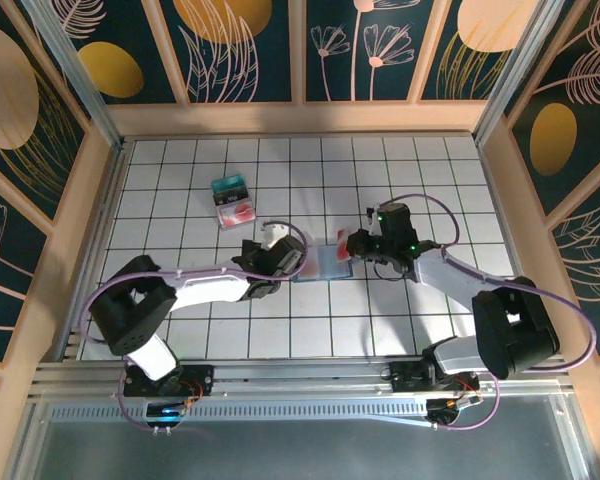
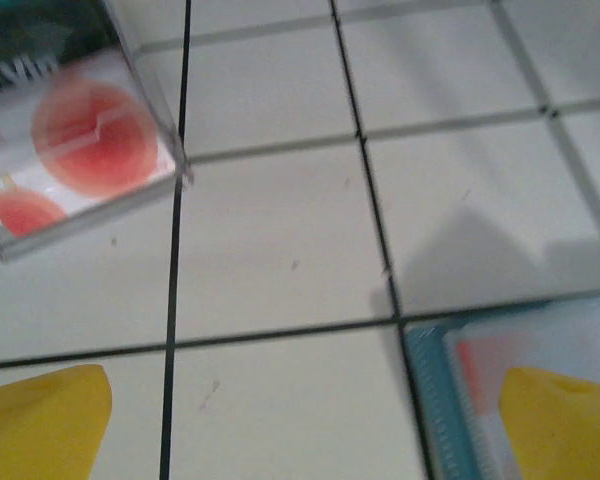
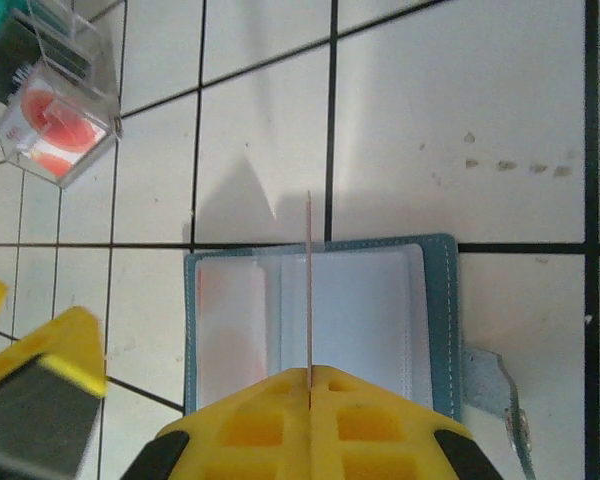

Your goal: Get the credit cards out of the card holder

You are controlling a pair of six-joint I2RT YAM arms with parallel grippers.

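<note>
We are pinching a credit card (image 3: 309, 280) edge-on in the right gripper (image 3: 310, 374), jaws closed on it, directly above the card holder (image 3: 360, 300), which is lying open on the tiles (image 3: 480, 120). The left gripper (image 2: 300, 425) is standing wide over the holder's corner, probably to pin it down.

Lighting bright and even, from above. Soft grey shadows lie on the tiles (image 3: 430, 100). Left wrist view blurred throughout, box (image 2: 75, 140) smeared. Right wrist view sharper: card (image 3: 309, 270) edge crisp, holder (image 3: 380, 300) pockets washed pale.
</note>
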